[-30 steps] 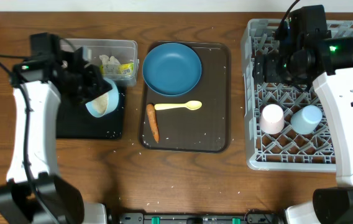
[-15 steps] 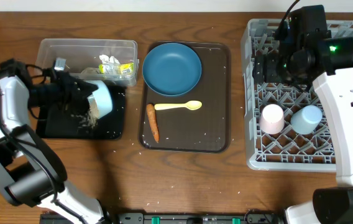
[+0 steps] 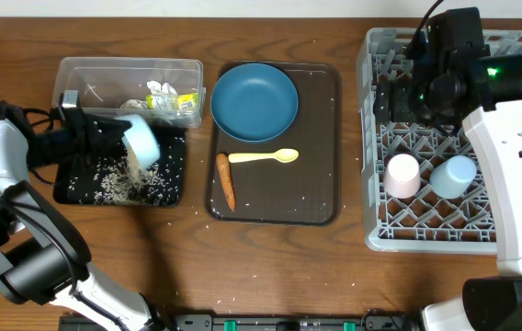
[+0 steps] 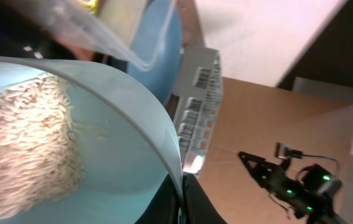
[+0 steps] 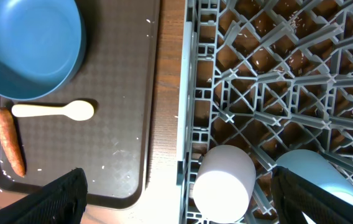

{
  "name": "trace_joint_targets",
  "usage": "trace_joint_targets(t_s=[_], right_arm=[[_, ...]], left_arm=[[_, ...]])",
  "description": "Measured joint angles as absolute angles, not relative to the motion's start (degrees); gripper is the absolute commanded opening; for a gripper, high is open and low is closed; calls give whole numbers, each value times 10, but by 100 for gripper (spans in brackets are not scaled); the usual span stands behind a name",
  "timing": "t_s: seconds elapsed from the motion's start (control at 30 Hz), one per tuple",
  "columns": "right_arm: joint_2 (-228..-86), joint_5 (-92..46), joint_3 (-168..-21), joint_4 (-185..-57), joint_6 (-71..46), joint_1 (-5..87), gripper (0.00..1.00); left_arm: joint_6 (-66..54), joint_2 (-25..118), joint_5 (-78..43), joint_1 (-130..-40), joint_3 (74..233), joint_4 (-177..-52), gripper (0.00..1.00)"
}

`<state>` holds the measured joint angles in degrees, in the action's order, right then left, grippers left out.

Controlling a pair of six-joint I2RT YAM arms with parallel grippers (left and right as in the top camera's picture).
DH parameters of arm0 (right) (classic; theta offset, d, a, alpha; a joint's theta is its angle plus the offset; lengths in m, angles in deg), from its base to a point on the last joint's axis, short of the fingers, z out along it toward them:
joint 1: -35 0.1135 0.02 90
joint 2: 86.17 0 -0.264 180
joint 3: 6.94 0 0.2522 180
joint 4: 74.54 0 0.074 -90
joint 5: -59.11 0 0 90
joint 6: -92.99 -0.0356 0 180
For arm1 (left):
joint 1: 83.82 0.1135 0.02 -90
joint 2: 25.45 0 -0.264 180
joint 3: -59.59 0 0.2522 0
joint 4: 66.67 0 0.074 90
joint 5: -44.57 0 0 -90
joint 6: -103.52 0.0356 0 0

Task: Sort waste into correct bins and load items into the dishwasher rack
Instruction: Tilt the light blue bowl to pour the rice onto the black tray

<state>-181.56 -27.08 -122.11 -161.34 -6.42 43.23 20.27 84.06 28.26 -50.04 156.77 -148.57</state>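
Note:
My left gripper is shut on the rim of the light blue bowl. The bowl is tipped on its side over the black tray. Rice lies scattered on that tray, and more clings inside the bowl. The clear tub holds white paper scraps and a yellow-green wrapper. The dark blue plate, yellow spoon and carrot lie on the brown tray. My right gripper is open and empty over the rack's left edge.
The grey rack holds a pink cup and a light blue cup, both upside down near its front. Stray rice grains dot the brown tray and the wood around it.
The left arm swung out to the left and tipped the bowl further. Rice has poured from it onto the black tray. The right arm has not moved.

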Motion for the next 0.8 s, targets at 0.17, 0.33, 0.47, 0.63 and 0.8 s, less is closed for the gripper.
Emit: trace_joint_targets(t_s=[0.17, 0.33, 0.47, 0.63, 0.8], right_arm=[[-1816, -271, -1221, -1613, -64, 432, 92], [-1816, -271, -1221, -1613, -64, 432, 92], [-1816, -271, -1221, -1613, -64, 432, 92], [-1816, -273, -1219, -1613, -64, 433, 93], [-1816, -275, -1214, -1613, -64, 432, 93]], left_arm=[[207, 841, 344, -487, 1568, -1486, 6], [209, 841, 383, -467, 1568, -1486, 6], [209, 841, 403, -460, 1568, -1505, 6], [209, 841, 420, -460, 1568, -1537, 6], [209, 841, 429, -460, 1568, -1546, 6]])
